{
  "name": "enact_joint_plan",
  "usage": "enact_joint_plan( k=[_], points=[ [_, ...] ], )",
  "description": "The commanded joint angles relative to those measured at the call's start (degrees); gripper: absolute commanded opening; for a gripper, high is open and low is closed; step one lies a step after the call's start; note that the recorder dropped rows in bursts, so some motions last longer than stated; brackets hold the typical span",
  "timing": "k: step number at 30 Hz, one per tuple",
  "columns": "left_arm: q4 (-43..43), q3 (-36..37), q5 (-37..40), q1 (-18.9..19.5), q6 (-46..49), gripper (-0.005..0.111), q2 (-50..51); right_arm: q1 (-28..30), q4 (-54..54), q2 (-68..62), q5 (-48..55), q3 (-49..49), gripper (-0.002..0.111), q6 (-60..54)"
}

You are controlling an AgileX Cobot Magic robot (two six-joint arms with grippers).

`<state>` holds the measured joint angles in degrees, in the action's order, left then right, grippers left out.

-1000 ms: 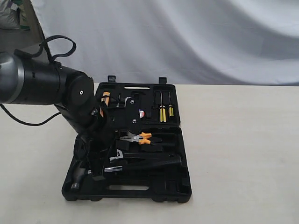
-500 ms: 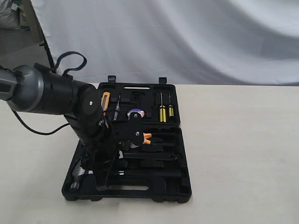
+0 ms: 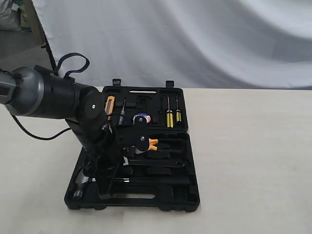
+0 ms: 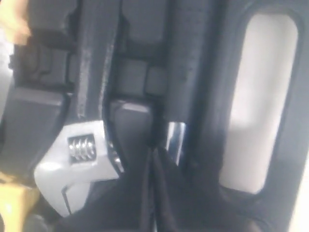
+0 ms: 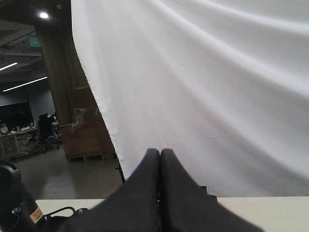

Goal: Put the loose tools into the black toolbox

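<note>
Now the left claw (image 4: 154, 162), pressed together and empty, hangs low over the front half of the black toolbox (image 3: 193, 194), beside the hammer (image 3: 79, 188) and wrench (image 4: 72, 162) lying inside. Farther back, the tape roll (image 3: 141, 118), mostly hidden a second ago, shows. The right claw (image 5: 159, 159) is pressed together too.

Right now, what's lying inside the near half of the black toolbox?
Orange-handled pliers, the claw hammer and, in the left wrist view, the adjustable wrench. The left arm covers the recesses beneath it, so anything else there is hidden.
</note>
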<state>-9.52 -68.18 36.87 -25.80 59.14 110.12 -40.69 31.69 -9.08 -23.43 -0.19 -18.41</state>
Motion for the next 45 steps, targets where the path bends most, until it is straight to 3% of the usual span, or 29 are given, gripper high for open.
enact_joint_plan(
  k=[1, 14, 23, 28, 36, 41, 45],
  points=[
    [-0.15, 0.40, 0.63, -0.12, -0.73, 0.001, -4.84, 0.18, -0.73, 0.42, -0.08, 0.19, 0.000, -0.24],
    [-1.06, 0.40, 0.63, -0.01, -1.73, 0.001, -5.06, 0.18, -0.73, 0.42, -0.08, 0.19, 0.000, -0.24],
    [-14.05, 0.40, -1.20, -0.01, 10.88, 0.001, 2.38, 0.18, -0.73, 0.42, -0.08, 0.19, 0.000, -0.24],
    [-14.68, 0.40, -1.39, -0.01, 11.51, 0.001, 5.45, 0.18, -0.73, 0.42, -0.08, 0.19, 0.000, -0.24],
    [-14.51, 0.40, -1.39, 0.13, 10.64, 0.001, -0.22, 0.18, -0.73, 0.42, -0.08, 0.19, 0.000, -0.24],
    [-14.33, 0.52, -1.02, 3.52, 6.41, 0.001, -6.32, 0.18, -0.73, 0.42, -0.07, 0.19, 0.000, -0.72],
    [-14.33, 1.79, -0.73, 9.23, 3.83, 0.001, -8.27, 0.18, -0.73, 0.42, -0.07, 0.19, 0.000, -0.72]
  ],
)
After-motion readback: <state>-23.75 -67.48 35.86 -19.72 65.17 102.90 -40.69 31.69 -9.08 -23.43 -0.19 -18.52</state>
